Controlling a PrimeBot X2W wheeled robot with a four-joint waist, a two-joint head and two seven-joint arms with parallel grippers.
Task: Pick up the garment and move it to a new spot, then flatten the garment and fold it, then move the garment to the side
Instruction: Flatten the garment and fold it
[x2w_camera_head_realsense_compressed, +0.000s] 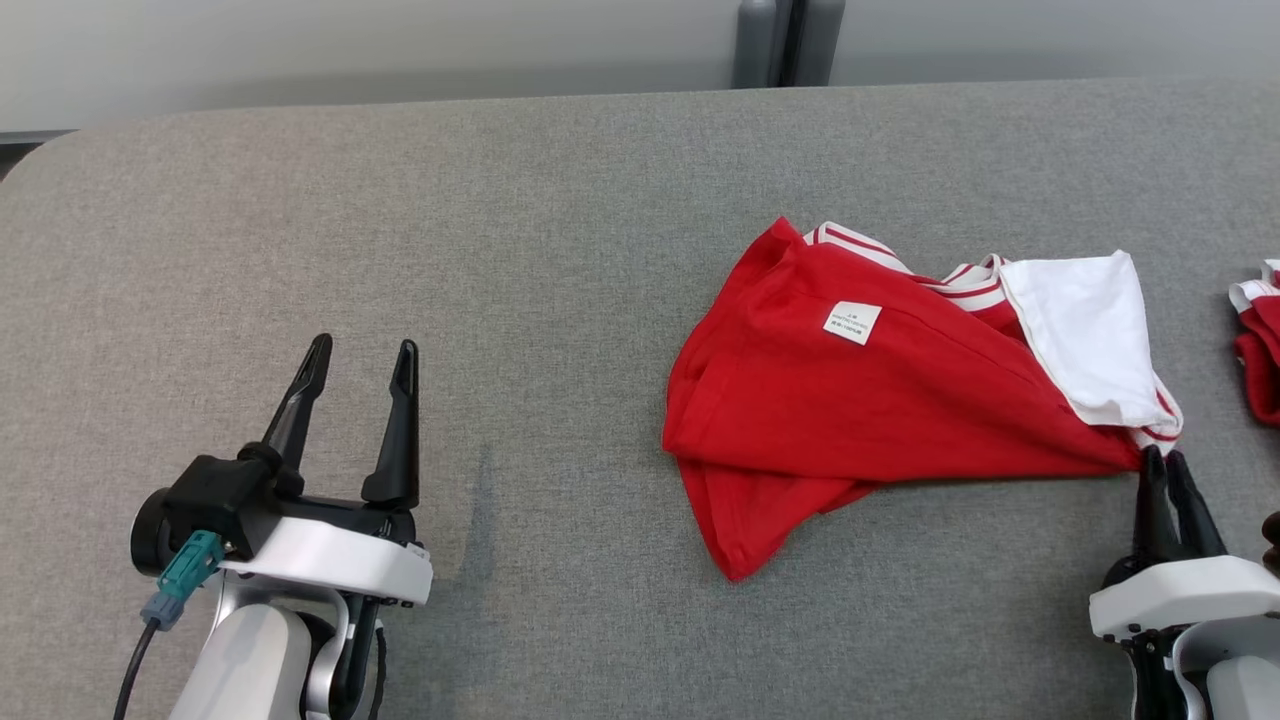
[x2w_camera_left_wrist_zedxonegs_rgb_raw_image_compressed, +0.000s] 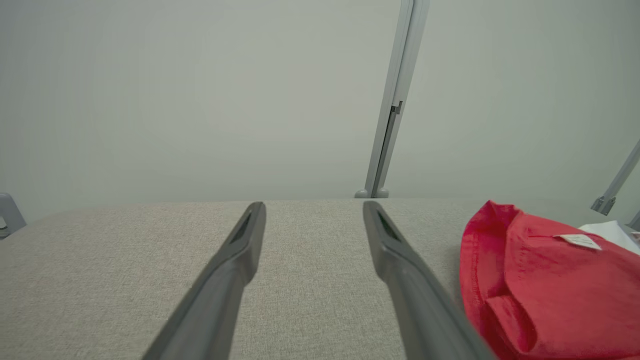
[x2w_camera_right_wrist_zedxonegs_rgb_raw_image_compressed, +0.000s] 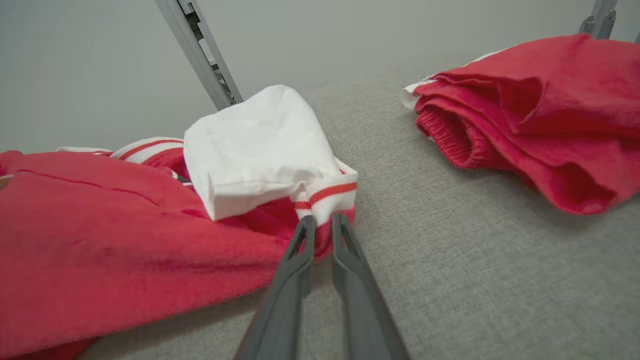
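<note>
R gripper (x2w_camera_head_realsense_compressed: 1165, 458): fingers nearly pressed together, tips pinching the striped corner of the red garment with white sleeve and red-white striped trim (x2w_camera_head_realsense_compressed: 880, 400). Garment lies rumpled on the grey fabric-covered table (x2w_camera_head_realsense_compressed: 600, 200), right of centre, small white label (x2w_camera_head_realsense_compressed: 852, 322) facing up. Another bunched red cloth (x2w_camera_head_realsense_compressed: 1262, 350) sits at the far right edge, apart from it. L gripper (x2w_camera_head_realsense_compressed: 362, 348): fingers spread wide, holding nothing, well left of the garment.
</note>
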